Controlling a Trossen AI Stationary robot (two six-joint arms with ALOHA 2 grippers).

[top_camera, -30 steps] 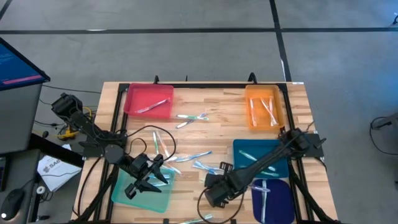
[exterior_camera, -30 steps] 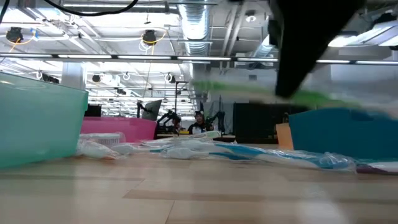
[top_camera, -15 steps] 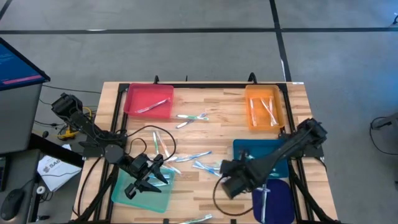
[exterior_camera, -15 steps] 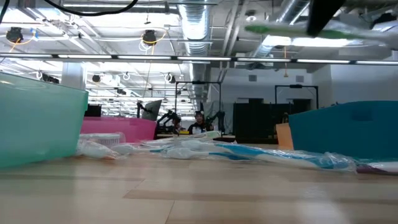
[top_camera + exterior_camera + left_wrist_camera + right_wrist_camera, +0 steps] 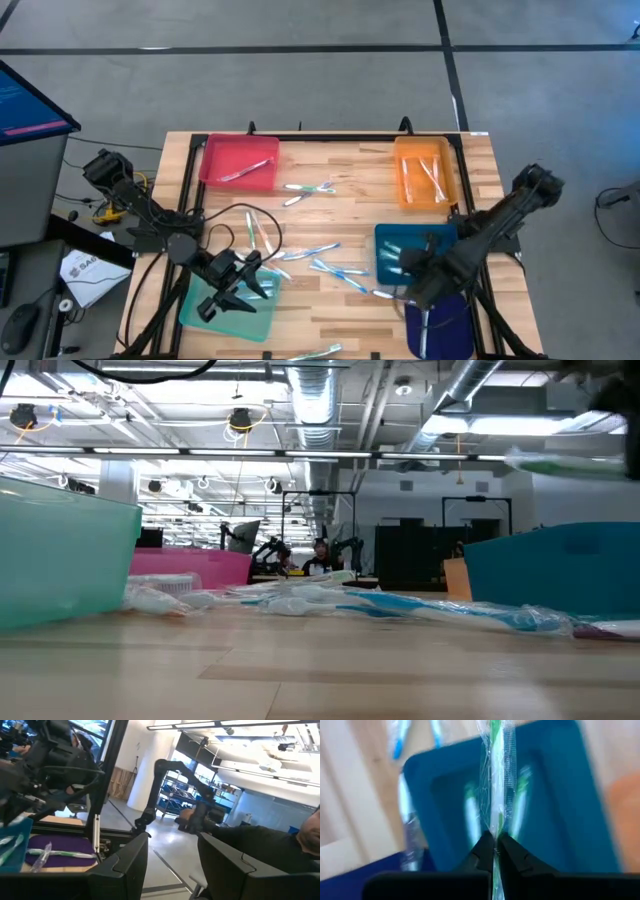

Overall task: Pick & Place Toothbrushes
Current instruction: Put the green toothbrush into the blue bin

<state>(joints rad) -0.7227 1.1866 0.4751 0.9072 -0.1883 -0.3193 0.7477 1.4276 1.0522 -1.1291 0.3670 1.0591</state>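
The worktop [image 5: 340, 215] carries five trays along its edges: a teal tray [image 5: 222, 308] at the near left corner, a red tray [image 5: 240, 160] at the far left corner, a dark blue tray [image 5: 395, 248] on the right side, a purple tray [image 5: 452, 325] at the near right corner and an orange tray [image 5: 425, 172] at the far right corner. Each holds a toothbrush or two, so the sorting is under way but, by my reckoning, not near finished.

Loose toothbrushes [image 5: 320, 262] lie across the middle of the worktop, a few more [image 5: 308, 187] sit just beside the red tray, and one [image 5: 312, 351] lies at the near edge (all of them apparently awaiting a tray).

The right gripper [image 5: 495, 851] hangs over the dark blue tray, its jaws pressed together on a wrapped green toothbrush [image 5: 495, 765], which stands clear above the green-handled ones lying in that tray; releasing it there looks like the step in hand. The left gripper [image 5: 222, 295] waits over the teal tray with its fingers [image 5: 120, 867] spread apart and nothing between them.
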